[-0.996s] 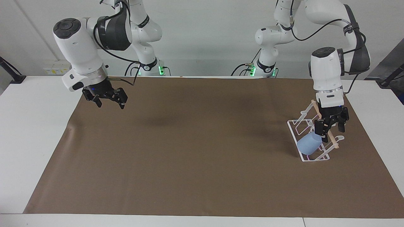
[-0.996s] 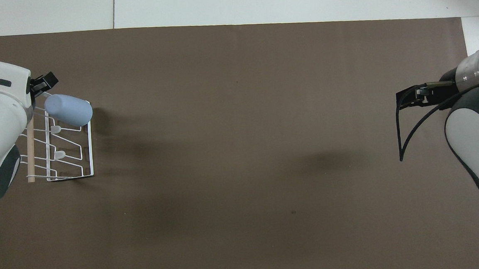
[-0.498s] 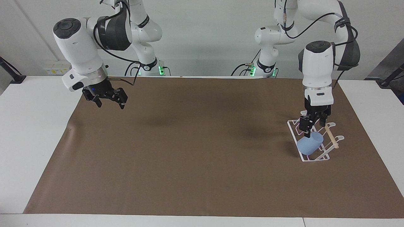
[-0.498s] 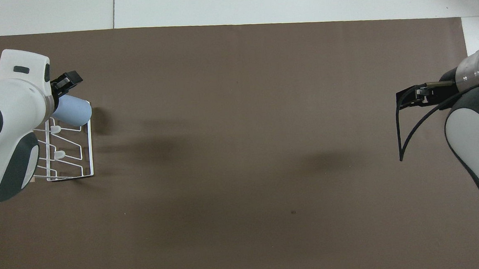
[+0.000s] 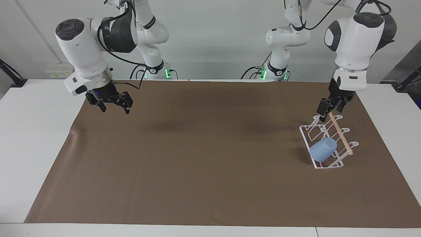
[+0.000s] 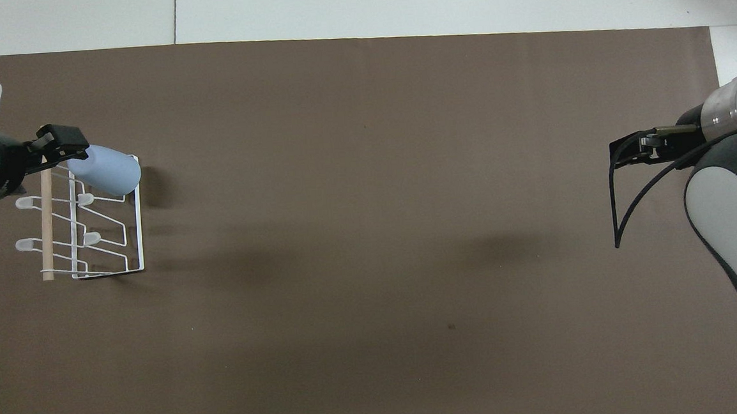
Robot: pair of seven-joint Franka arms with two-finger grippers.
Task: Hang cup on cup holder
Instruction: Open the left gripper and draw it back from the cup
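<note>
Blue cup (image 5: 323,149) hung on white cup holder (image 5: 329,141) near mat's edge. Left gripper (image 5: 332,107) above holder, empty, fingers apart. Right gripper (image 5: 113,104) waiting, fingers apart.

One pale blue cup (image 5: 323,149), just the one, and one white wire cup holder (image 5: 329,140) carrying a single wooden rod (image 5: 341,135). One brown mat (image 5: 210,158) on one white worktop (image 5: 33,131). Two arms, two grippers: the left gripper (image 5: 330,110), the right gripper (image 5: 115,106).
</note>
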